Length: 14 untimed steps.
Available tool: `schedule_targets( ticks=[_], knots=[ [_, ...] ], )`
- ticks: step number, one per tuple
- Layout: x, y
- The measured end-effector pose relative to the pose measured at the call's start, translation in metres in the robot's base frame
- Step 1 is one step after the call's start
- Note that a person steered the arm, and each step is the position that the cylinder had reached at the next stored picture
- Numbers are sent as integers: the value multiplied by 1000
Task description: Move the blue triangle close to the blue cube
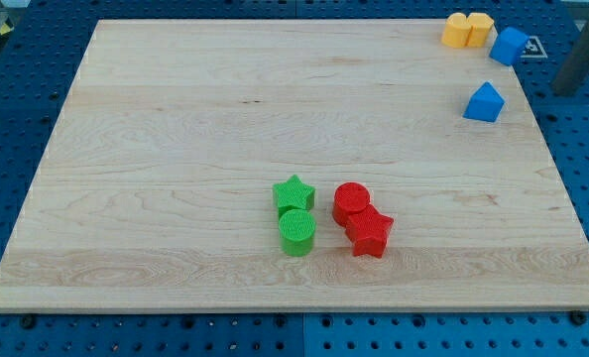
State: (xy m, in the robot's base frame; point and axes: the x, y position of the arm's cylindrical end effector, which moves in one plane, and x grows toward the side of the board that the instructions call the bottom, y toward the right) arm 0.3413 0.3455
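The blue triangle [484,103] is left apart from the blue cube [509,46]; my tip is shown, just off the board's right edge, to the right of the blue cube

Straight dark grey rod [578,69], unmarked.

A pale wooden board [176,149] carries a blue triangle [484,103], blue cube [509,45], two yellow blocks [468,30], a green star [294,192], green cylinder [296,231], red cylinder [351,202] and red star [370,233].
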Motion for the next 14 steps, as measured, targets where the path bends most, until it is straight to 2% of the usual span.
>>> schedule_targets(
  ticks=[2,3,4,5,7,8,9,10,11,12,13,14],
  knots=[
    [-114,-54],
    [-125,-50],
    [-135,-9],
    [-150,-3],
    [-149,-57],
    [-150,-52],
    [-148,-12],
    [-138,0],
    [-70,0],
    [22,-2],
    [80,-16],
    [116,-53]
  ],
)
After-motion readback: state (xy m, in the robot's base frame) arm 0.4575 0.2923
